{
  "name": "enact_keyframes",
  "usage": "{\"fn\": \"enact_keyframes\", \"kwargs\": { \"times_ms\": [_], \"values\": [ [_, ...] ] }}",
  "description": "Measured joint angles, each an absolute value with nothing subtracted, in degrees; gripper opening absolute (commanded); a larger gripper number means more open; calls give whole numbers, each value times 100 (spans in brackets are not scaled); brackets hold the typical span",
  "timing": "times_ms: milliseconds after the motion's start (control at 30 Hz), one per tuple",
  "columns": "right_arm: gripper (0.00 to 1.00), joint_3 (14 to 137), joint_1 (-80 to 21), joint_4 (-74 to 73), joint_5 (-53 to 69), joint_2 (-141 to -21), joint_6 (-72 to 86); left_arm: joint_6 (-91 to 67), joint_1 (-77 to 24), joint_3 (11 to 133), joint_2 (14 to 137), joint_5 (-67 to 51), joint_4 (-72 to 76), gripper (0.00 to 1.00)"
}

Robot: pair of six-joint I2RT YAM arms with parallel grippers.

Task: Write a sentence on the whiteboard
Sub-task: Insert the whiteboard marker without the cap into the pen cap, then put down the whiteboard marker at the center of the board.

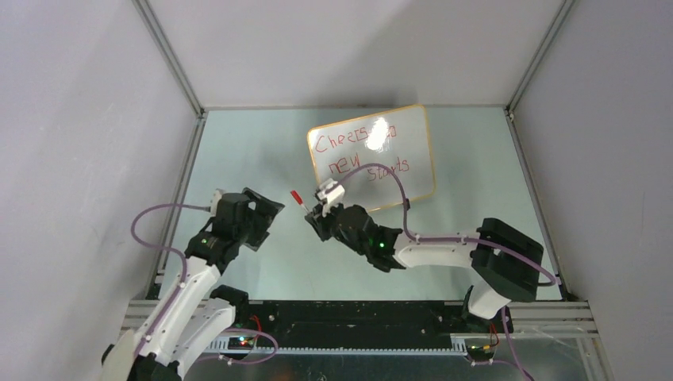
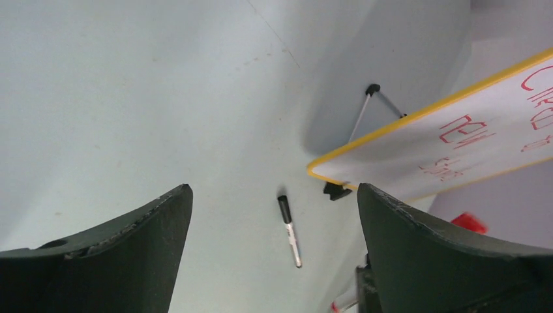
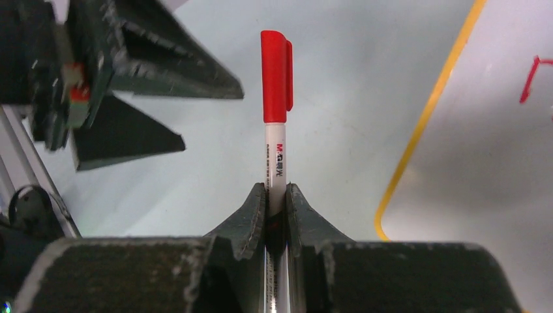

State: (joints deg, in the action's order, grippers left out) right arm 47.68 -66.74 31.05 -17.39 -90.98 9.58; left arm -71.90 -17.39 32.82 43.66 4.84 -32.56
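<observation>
The whiteboard [image 1: 413, 171] stands tilted at the back of the table, its orange rim showing in both wrist views [image 2: 417, 114] [image 3: 417, 130]. The sentence [image 1: 344, 166] is in red marker in two rows, partly washed out by glare; part of it shows in the left wrist view [image 2: 466, 128]. My right gripper [image 1: 316, 213] [image 3: 276, 189] is shut on a white marker with a red cap [image 3: 276, 78] [image 1: 296, 197], which points away from the board towards the left gripper. My left gripper [image 1: 270, 213] [image 2: 274, 189] is open and empty, just left of the cap.
A black-capped marker [image 2: 289, 231] lies on the table below the right arm, near the board's black clip foot [image 2: 336, 190]. A thin support leg [image 2: 372, 89] props the board. Grey walls enclose the table on three sides.
</observation>
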Motion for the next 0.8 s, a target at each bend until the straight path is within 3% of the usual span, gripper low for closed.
{"fn": "enact_keyframes", "kwargs": {
  "times_ms": [267,333,367,433,533,667,800],
  "values": [
    [5,5933,-6554,2008,-1723,-9937,1551,-6394,-1559,3291,3728,1164,-3726,100],
    [20,6084,-6549,1739,-1721,-10101,1647,-6226,-1557,3291,3656,1275,-3754,99],
    [40,6117,-6547,1647,-1717,-10149,1682,-6128,-1557,3291,3621,1347,-3756,100],
    [58,6143,-6539,1463,-1697,-10191,1778,-5946,-1557,3291,3544,1490,-3758,99],
    [69,6154,-6521,1310,-1616,-10191,1846,-5693,-1555,3291,3435,1667,-3760,99],
    [98,6169,-6490,1109,-1553,-10162,1879,-5356,-1555,3288,3304,1863,-3739,99],
    [99,6169,-6460,694,-1520,-9874,1839,-5030,-1555,3232,3164,1955,-3573,99]
  ]
}}
